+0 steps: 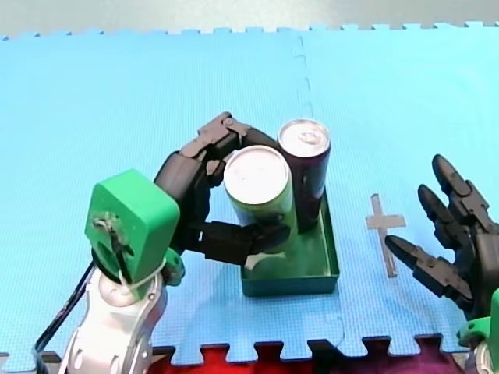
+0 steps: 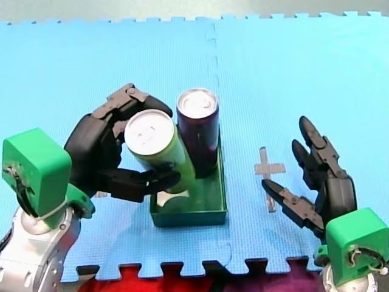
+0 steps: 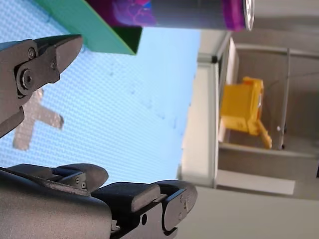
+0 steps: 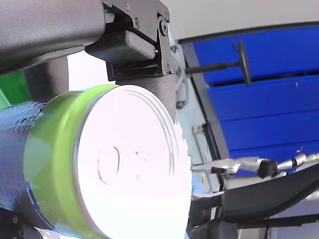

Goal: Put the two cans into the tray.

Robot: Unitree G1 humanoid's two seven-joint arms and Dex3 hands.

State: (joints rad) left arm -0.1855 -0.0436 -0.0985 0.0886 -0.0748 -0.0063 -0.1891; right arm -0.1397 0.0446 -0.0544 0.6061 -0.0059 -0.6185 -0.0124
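So the left robot hand [image 1: 191,191] is clamped around the green can [image 1: 263,204]: the fingers [image 1: 222,134] curl over the far side up near the rim, and the thumb [image 1: 234,236] crosses the near side lower down. In the second wrist view you're looking straight at that can's silver top [image 4: 127,164], with a dark finger [image 4: 134,45] pressed against its edge. The can leans a bit, with its top tipped toward the arm and its lower end down between the walls of the green tray [image 1: 288,284]. I honestly can't tell if it's sitting on the tray floor or just above it, because the thumb blocks that spot. Right behind it, at the far end of the same tray, the purple can [image 1: 306,160] stands upright. The two cans are right next to each other, but I can't say whether they touch. The tray sits on the blue foam mat [image 1: 117,101], close to its near edge. To the right of the tray there's a grey tape cross [image 1: 383,226] stuck to the mat. Just past that, the right robot hand [image 1: 452,241] hangs over the mat holding nothing, well clear of the tray. The first wrist view catches the purple can lying across the frame, a corner of the tray, and the same tape cross on the mat.
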